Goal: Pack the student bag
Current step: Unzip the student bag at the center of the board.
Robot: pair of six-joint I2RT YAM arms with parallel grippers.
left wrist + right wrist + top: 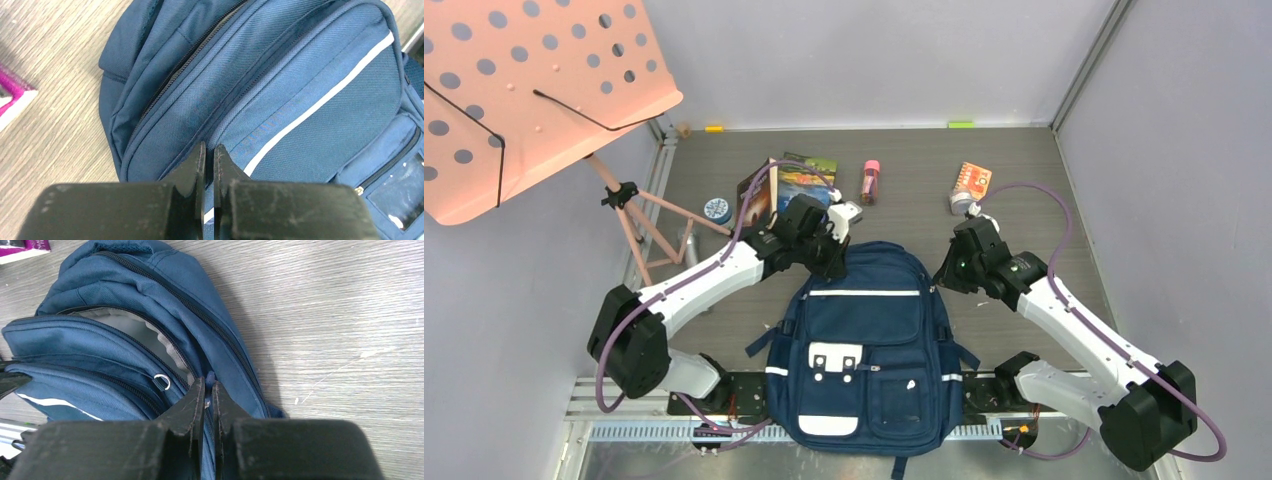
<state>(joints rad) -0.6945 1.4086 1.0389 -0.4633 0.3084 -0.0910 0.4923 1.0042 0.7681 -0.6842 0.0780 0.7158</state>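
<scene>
Here the student bag (pixel 864 340) lies flat on the grey surface (pixel 1044 170), its top end between both sets of jaws. The right jaws pinch a blue tab (pixel 210 376) beside its gaping zip. The left jaws are closed at its top seam, their grip unclear.

No readable text on the student bag (pixel 864 330) or books (pixel 789 185)

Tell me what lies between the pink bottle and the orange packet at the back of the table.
Nothing. In the top view, the stretch of table between the pink bottle and the orange packet is bare wood.
</scene>
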